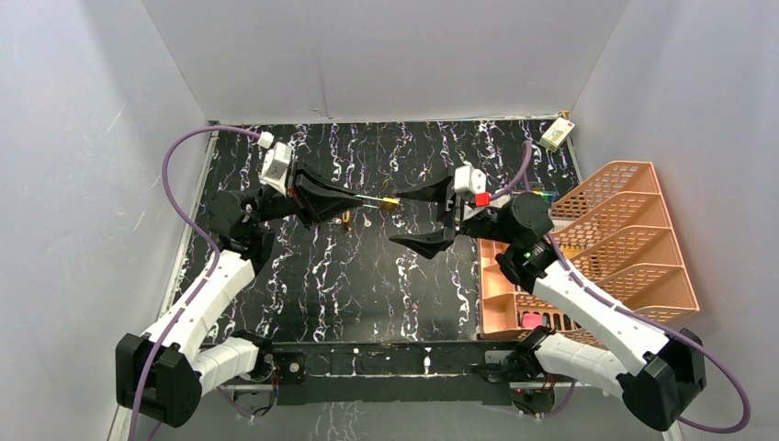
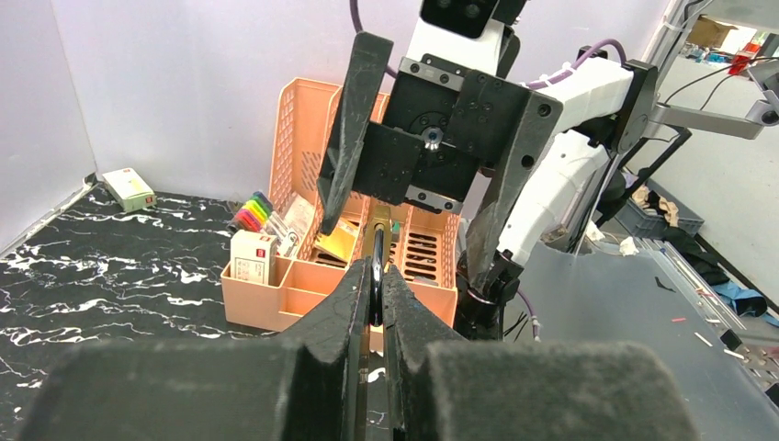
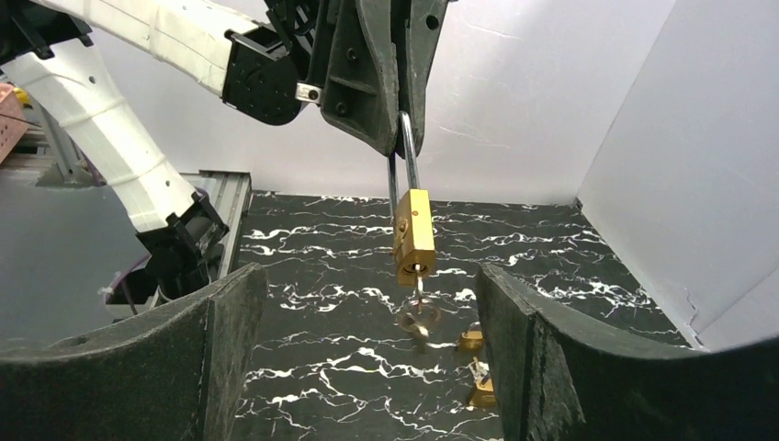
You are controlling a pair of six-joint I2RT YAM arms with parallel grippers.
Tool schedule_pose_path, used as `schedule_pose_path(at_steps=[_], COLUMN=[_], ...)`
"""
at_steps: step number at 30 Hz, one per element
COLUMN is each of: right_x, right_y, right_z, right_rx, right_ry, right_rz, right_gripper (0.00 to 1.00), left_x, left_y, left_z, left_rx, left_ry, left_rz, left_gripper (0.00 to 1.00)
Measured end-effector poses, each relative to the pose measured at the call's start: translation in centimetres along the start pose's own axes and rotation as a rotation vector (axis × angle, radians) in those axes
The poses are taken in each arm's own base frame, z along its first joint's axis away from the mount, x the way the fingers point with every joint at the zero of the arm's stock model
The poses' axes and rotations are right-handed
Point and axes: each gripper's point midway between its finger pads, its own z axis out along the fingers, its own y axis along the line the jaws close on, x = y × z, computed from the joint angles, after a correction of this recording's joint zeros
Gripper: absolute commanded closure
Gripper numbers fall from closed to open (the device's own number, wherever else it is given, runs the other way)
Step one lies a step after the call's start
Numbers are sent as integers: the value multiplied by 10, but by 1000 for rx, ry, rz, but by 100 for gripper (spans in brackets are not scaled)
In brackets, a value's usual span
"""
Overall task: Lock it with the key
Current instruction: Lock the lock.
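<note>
Currently left claw is clamped tight on the shackle of the padlock. The steel loop is pinched between both pads and the lock is held up off the tabletop.

From the top camera the brass body sticks out of that claw toward 3 o'clock, a bit toward 12 from the middle of the tabletop. Its keyhole end faces the other arm.

Right claw is spread wide with nothing in it. It sits just at 3 o'clock of the lock body, one finger on the 12 side and one on the 6 side. The lock's end is near the gap between them, and I see no contact with either finger.

A thin silver key shows at the keyhole end in the right wrist view, blade lined up with the slot. Can't tell whether it is seated in the lock or lying on the tabletop behind.

A couple of small brass pieces lie loose on the marbled surface under the lock. They are too small to identify.

An orange divided rack sits at 3 o'clock on the tabletop edge, with small items in its front compartments. A small white box is in the corner at 1 o'clock.
</note>
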Motion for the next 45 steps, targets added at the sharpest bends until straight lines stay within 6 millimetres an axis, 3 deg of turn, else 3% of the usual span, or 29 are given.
schedule_pose_path(at_steps=[6,19,25,29,31,38,45], right_x=[4,-15,-6,-3,-2,-1,-1], right_y=[-4,-4,-3,-2,-2,-7,-8], right_z=[9,22,23,23,23,22,23], right_rx=[-30,-92,-107,-106,-105,-83,-75], right_ry=[12,-7,21,32,37,40,49], right_rz=[11,18,56,69,73,70,81], right_gripper=[24,42,57,61,66,100,100], left_x=[0,-3,-3,-3,-3,-2,-2], left_y=[-1,-4,-4,-4,-5,-7,-7], left_z=[0,0,0,0,0,-1,-1], left_rx=[5,11,11,13,14,22,25], left_ry=[0,-4,-4,-2,-2,3,3], left_rz=[3,19,23,24,26,34,38], left_gripper=[100,100,100,100,100,100,100])
